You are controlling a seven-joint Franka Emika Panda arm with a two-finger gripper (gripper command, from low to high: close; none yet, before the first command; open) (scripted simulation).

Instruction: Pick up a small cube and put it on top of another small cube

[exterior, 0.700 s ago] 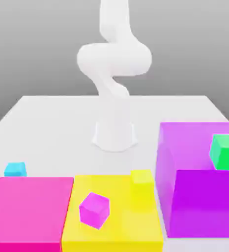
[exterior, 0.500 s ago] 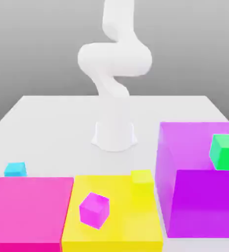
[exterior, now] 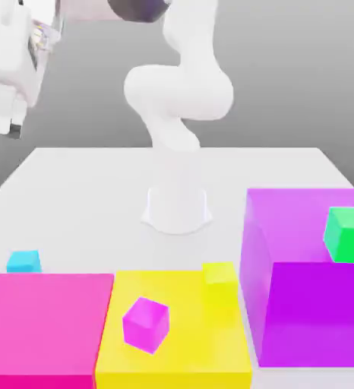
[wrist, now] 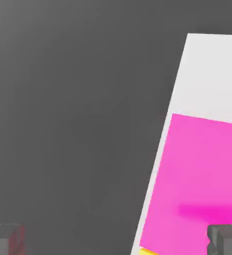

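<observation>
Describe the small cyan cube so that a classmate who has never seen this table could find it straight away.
Start at the big pink block in the near corner on the exterior view's left. Just behind its far left corner, on the bare white table, sits the small cyan cube. It is the only light blue thing, and the only small cube resting on the table rather than on a big block.

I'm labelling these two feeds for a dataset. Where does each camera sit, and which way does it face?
Exterior view: off the arm, low at the table's block side, facing the white arm's base; the gripper hangs high at its left.
Hand view: on the hand, looking down past both open fingertips at the table's edge.
Shared: the big pink block and white table.
</observation>
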